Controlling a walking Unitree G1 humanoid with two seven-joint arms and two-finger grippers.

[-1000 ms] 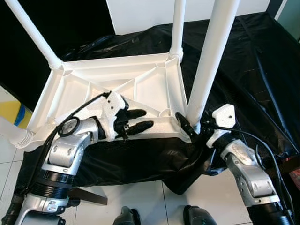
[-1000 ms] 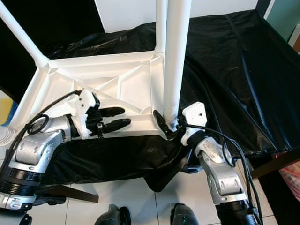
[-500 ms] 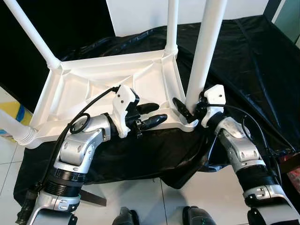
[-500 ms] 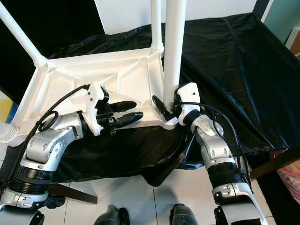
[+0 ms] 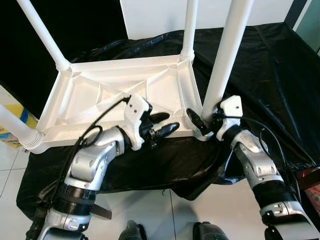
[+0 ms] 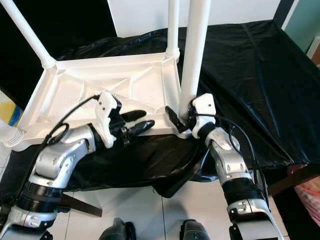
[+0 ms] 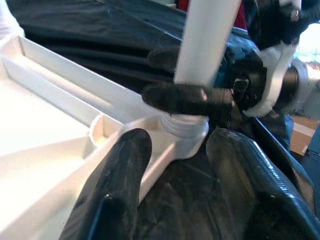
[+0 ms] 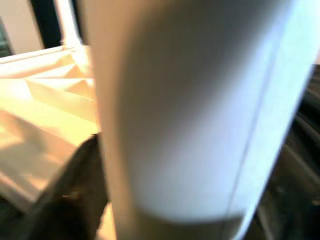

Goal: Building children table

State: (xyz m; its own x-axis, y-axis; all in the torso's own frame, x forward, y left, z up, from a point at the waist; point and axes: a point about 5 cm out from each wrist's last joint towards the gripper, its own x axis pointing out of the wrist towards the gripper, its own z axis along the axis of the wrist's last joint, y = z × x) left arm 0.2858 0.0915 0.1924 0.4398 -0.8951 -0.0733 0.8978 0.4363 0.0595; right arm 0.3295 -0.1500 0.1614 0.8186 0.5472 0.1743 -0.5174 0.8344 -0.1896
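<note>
Black sheet over a table on white tile floor; upturned white table on it. Right gripper clamps near leg; left gripper spread over rim.

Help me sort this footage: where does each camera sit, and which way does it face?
Left eye view: on the head, looking down at the upturned white table; both arms show.
Right eye view: its stereo twin, same scene.
Left wrist view: looks along the left claw at the near-right leg; the right claw grips it.
Right wrist view: right up against that leg.
</note>
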